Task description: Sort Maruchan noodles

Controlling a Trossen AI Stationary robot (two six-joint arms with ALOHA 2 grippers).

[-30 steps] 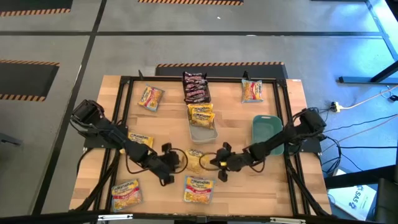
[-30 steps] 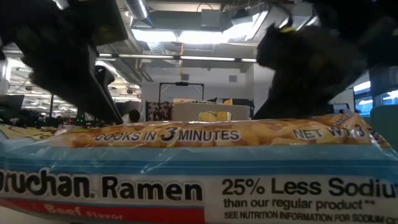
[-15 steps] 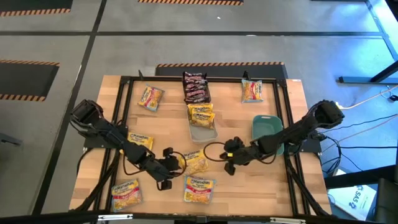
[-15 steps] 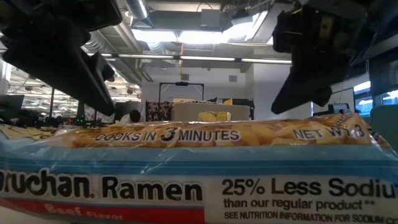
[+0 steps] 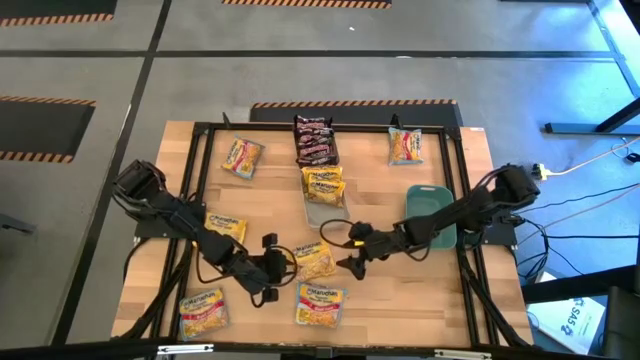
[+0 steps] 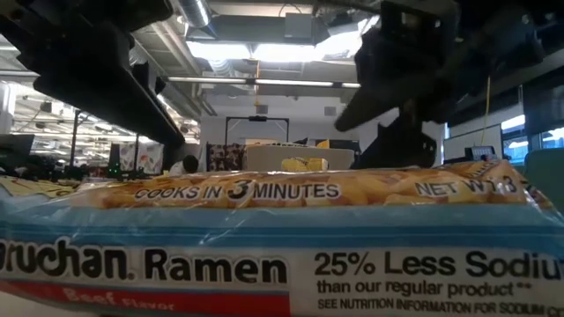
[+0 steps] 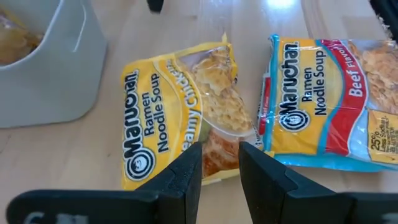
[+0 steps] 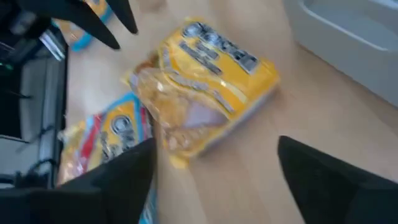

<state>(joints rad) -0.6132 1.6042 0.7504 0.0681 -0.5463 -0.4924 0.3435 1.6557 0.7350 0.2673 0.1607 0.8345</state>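
A yellow Maruchan noodle packet [image 5: 316, 262] lies on the wooden table's front middle. My left gripper [image 5: 284, 263] hovers partly open beside it, holding nothing; in the left wrist view the packet [image 7: 180, 106] lies on the table beyond my fingers [image 7: 186, 177]. My right gripper [image 5: 346, 249] hovers just right of this packet, open and holding nothing, with the packet [image 8: 205, 87] ahead of its spread fingers [image 8: 121, 180]. Other packets lie around: orange-yellow ones [image 5: 243, 156] [image 5: 405, 145], dark brown-red ones [image 5: 315, 140], and one with pink-red print [image 5: 320, 304], which is also in the left wrist view [image 7: 329, 99].
A clear bin [image 5: 327, 213] holding yellow packets stands mid-table, and a teal bin [image 5: 428, 212] sits under the right arm. More packets lie at the left [image 5: 225, 226] and front left [image 5: 203, 310]. A beef ramen packet [image 6: 264, 238] fills the low view.
My right gripper drew back to the right from the yellow packet, then came back beside it with its jaws open. The left gripper held nothing and stayed nearly in place.
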